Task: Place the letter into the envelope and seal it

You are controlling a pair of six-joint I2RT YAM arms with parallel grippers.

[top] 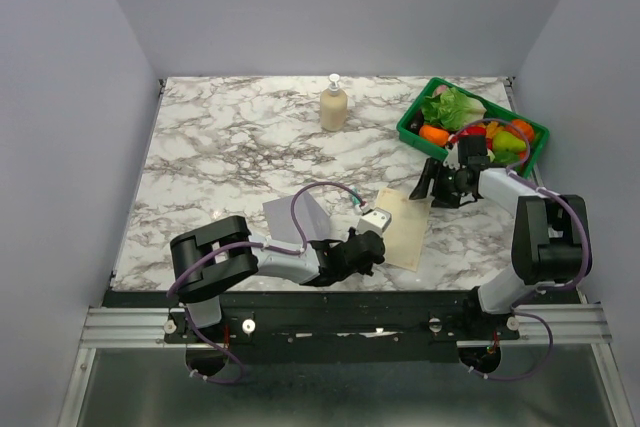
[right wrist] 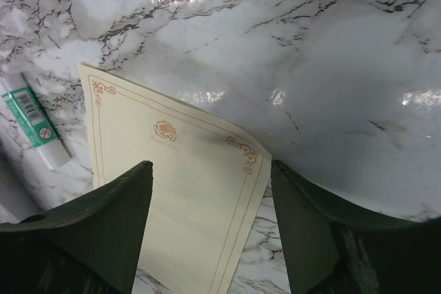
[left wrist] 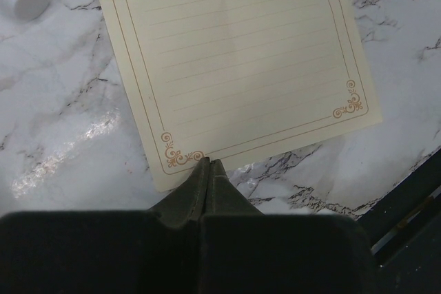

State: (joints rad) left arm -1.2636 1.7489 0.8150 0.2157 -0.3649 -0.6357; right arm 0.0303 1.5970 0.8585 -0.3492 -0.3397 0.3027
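The cream letter (top: 408,232) lies on the marble near the front edge, and its lined face fills the left wrist view (left wrist: 234,53). My left gripper (top: 380,246) is shut, with the fingertips (left wrist: 209,162) together on the letter's near edge by a corner ornament. My right gripper (top: 426,185) stands open over the far right corner of the letter (right wrist: 193,197). That corner curls up between the two fingers. The grey envelope (top: 288,215) lies left of the letter, beside my left arm, partly hidden by a cable.
A white glue stick with a green label (right wrist: 31,123) lies left of the letter. A soap dispenser (top: 333,105) stands at the back. A green basket (top: 408,131) of vegetables sits at the back right, behind my right arm. The table's front edge (left wrist: 406,197) is close.
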